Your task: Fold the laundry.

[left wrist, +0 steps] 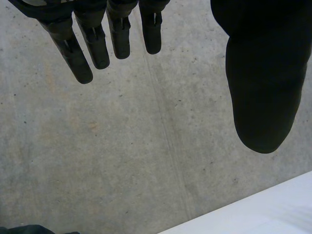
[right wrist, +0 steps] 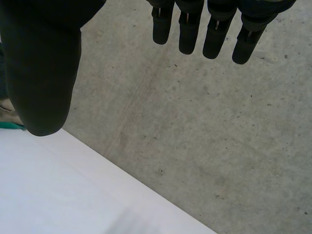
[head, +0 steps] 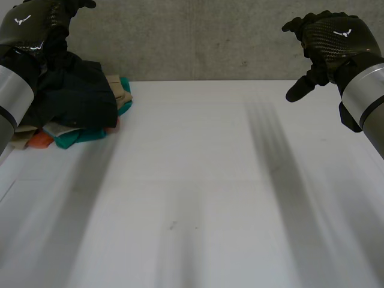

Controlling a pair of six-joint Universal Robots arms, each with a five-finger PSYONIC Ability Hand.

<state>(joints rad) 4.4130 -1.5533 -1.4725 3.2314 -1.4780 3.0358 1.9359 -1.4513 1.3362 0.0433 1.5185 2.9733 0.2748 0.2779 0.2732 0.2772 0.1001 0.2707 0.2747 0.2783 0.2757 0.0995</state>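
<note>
A pile of laundry (head: 78,102) lies at the table's far left: a dark garment on top, with teal, tan and orange cloth under it. My left hand (head: 33,24) hovers above that pile, raised off the table, fingers (left wrist: 87,44) straight and thumb (left wrist: 261,87) spread, holding nothing. My right hand (head: 327,39) is raised at the far right, over the table's back edge, open too, with straight fingers (right wrist: 214,29) and the thumb (right wrist: 41,73) apart. A sliver of the pile (right wrist: 7,117) shows beside the right thumb.
The white table (head: 198,198) stretches bare across the middle and front. Behind it rises a grey concrete wall (head: 198,36), also seen past the fingers in both wrist views (left wrist: 146,156) (right wrist: 204,136).
</note>
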